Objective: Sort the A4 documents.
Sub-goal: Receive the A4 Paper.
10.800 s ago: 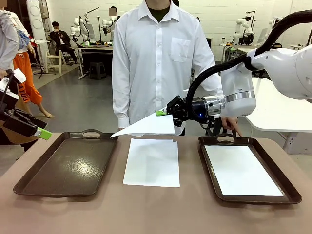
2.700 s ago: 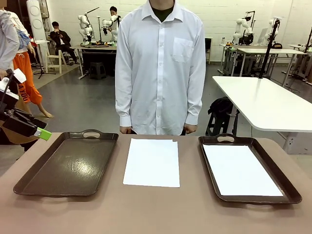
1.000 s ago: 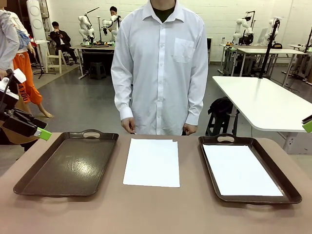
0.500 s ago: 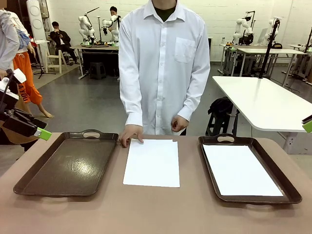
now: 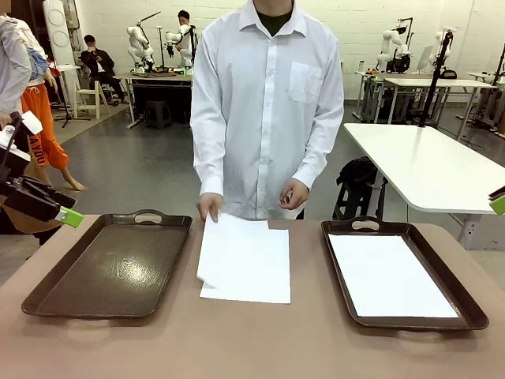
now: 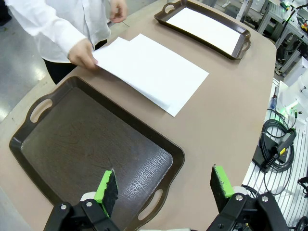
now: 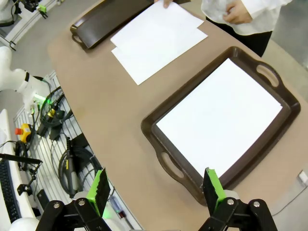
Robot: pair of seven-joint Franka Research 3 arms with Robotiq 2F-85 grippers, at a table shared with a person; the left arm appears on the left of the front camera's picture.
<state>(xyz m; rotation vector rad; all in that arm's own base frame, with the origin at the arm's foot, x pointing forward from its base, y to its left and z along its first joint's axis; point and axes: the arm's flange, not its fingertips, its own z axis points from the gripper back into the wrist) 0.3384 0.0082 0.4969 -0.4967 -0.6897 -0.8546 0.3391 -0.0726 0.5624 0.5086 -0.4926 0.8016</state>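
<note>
The A4 documents (image 5: 246, 268) lie as a small white stack in the middle of the table, between two dark brown trays. A person's hand (image 5: 209, 207) holds the top sheet at its far left corner, and that sheet sits askew over the rest. The left tray (image 5: 110, 268) is bare. The right tray (image 5: 335, 268) holds one white sheet (image 5: 390, 275). My left gripper (image 6: 163, 185) hovers open above the near edge of the left tray (image 6: 86, 139), holding nothing. My right gripper (image 7: 156, 187) hangs open high above the right tray (image 7: 149, 126), apart from its sheet (image 7: 219, 120).
The person in a white shirt stands at the table's far edge, the other hand (image 5: 293, 193) held at the waist. My left gripper (image 5: 72, 210) sits off the table's left end. One green fingertip (image 5: 499, 204) of the right gripper peeks in at the right edge.
The person's hand has come down onto the stack's far left corner and pulled the top sheet askew toward the left. Neither gripper has moved in the last second.
</note>
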